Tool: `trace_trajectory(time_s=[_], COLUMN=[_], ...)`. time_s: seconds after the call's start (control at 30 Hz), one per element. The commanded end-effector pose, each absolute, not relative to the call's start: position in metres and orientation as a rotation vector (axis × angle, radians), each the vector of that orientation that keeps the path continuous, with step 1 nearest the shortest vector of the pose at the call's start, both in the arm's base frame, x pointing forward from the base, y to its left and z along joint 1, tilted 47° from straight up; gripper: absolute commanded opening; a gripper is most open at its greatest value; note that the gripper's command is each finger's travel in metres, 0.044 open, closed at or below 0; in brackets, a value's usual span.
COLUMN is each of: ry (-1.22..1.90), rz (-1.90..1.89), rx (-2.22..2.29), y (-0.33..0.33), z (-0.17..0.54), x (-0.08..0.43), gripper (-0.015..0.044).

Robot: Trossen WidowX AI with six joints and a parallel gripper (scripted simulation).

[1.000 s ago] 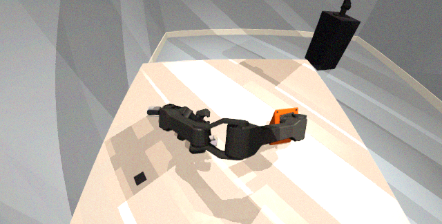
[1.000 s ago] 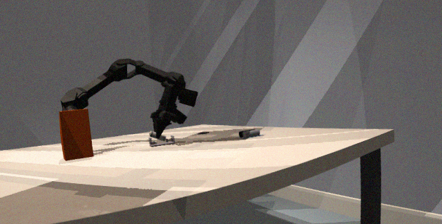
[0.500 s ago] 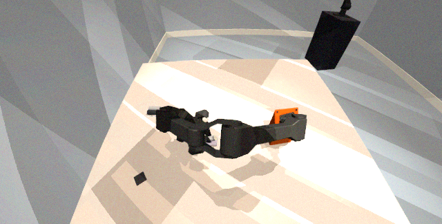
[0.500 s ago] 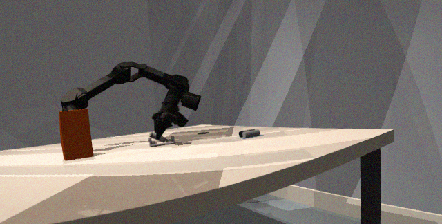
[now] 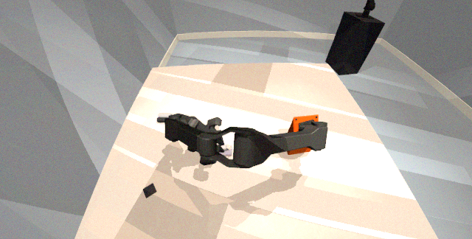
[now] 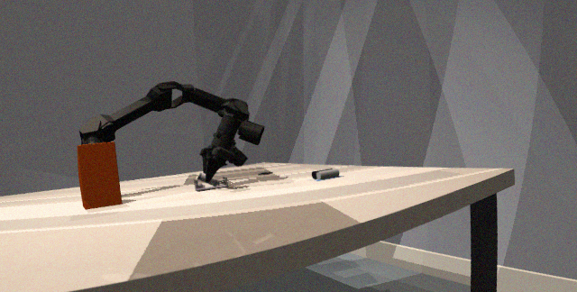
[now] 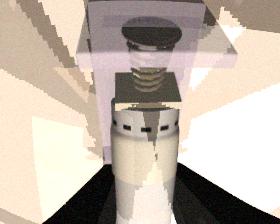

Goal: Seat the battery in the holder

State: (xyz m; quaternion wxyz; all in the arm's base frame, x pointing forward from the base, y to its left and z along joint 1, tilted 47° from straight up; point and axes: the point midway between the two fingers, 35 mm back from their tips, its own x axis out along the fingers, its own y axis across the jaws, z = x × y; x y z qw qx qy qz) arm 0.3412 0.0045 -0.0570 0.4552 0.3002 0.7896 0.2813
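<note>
My gripper (image 7: 142, 173) (image 6: 207, 180) is shut on the battery (image 7: 146, 155), a white and cream cylinder. The battery's end with a ring of dark slots meets the dark square plate (image 7: 147, 86) on the coil spring (image 7: 148, 65). The plate's edge covers part of that end's face. The translucent lilac holder (image 7: 98, 100) (image 5: 227, 152) lies beneath, with its spring-side wall at the top of the wrist view. The battery's other end and the holder's lip are out of the wrist view. In the exterior view the holder is small, and the battery's tilt cannot be told.
A grey cylinder (image 5: 162, 115) (image 6: 325, 174) lies on the table beyond the gripper. A small dark square (image 5: 149, 190) (image 6: 265, 173) lies off to one side. The arm's orange base (image 5: 299, 151) (image 6: 99, 175) stands on the table. A black pedestal (image 5: 355, 41) with another arm stands behind.
</note>
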Motion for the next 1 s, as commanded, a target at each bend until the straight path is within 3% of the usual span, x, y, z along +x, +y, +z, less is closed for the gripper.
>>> trace_trajectory(time_s=[0.0,0.97], ry=[1.942,1.931], rz=[0.698,0.686], rx=[0.73,0.728], y=[0.004,0.001], z=[-0.058,-0.059], x=[0.345,0.359], gripper=[0.0075,0.0075])
